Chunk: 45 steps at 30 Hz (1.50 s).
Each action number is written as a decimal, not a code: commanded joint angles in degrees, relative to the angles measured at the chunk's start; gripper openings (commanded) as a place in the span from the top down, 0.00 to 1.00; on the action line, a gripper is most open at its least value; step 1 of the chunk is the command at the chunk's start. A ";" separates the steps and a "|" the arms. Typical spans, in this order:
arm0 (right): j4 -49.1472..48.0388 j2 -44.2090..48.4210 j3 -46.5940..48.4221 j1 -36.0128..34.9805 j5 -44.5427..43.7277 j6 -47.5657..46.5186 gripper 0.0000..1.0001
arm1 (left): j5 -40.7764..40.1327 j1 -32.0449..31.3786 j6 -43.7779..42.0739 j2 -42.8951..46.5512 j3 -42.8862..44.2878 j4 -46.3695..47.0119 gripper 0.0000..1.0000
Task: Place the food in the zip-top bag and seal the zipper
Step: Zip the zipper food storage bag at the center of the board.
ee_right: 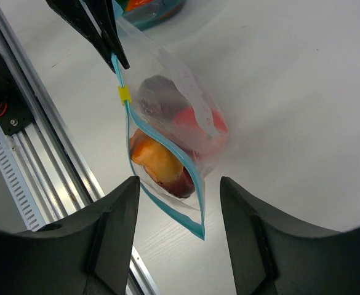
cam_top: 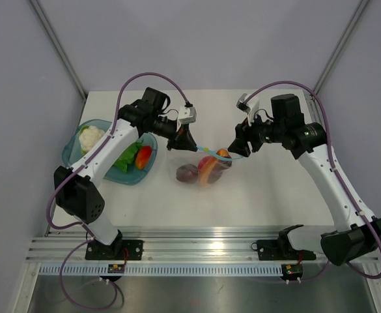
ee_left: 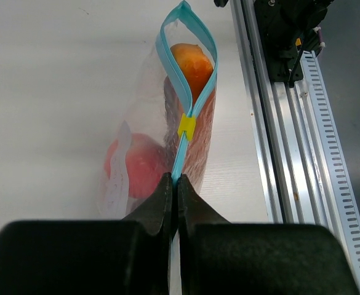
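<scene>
Two arms meet over the middle of the white table [cam_top: 262, 195], and the zip-top bag [ee_right: 167, 77] is strung out between them. The left gripper [ee_left: 175, 178] is clamped tight on one end of the teal zipper [ee_left: 167, 61], fingers pressed together with the strip pinched between them. Just past that grip sits a small yellow slider [ee_left: 186, 126]. From the pinch to the slider the two strips run together; beyond the slider they part into an open loop. The right gripper [ee_right: 178, 184] has its fingers spread wide, grasping nothing, and the far tip of the zipper sits in the gap between them, clear of both. Inside the clear pouch the food is all in: an orange piece [ee_right: 155, 157] nearest the open mouth, a red round one [ee_right: 198, 123] beside it, a dark purple one [ee_right: 158, 95] toward the pinched end. Off to the left, close beside the bag, stands a teal bowl [cam_top: 71, 155] holding a toy cauliflower [cam_top: 91, 137], a green piece [cam_top: 128, 155] and a red-orange piece [cam_top: 143, 155].
</scene>
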State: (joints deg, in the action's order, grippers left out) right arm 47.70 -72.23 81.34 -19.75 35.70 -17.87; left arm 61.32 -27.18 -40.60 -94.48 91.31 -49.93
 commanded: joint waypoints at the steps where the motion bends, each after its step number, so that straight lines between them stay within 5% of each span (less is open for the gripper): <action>1: 1.51 -0.90 2.42 -0.12 -1.33 -2.61 0.39 | 1.35 -0.24 -1.06 3.42 -0.34 0.36 1.00; 10: 2.13 -0.37 0.31 -0.12 -4.23 -0.24 0.47 | 1.52 -0.24 1.05 5.00 -0.08 2.82 1.00; 27: -3.49 -5.03 -2.68 -6.44 -10.91 2.05 0.46 | 2.84 -0.24 2.28 4.04 1.50 3.53 1.00; 45: -13.24 -10.22 -0.04 -12.07 -5.73 7.23 0.45 | 4.33 -0.24 3.69 2.72 2.03 4.32 1.00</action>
State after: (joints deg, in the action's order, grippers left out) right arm 40.71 -82.41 79.33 -30.46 27.11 -13.39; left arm 61.34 -27.16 -37.41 -92.09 91.24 -49.25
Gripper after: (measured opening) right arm 0.545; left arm 0.016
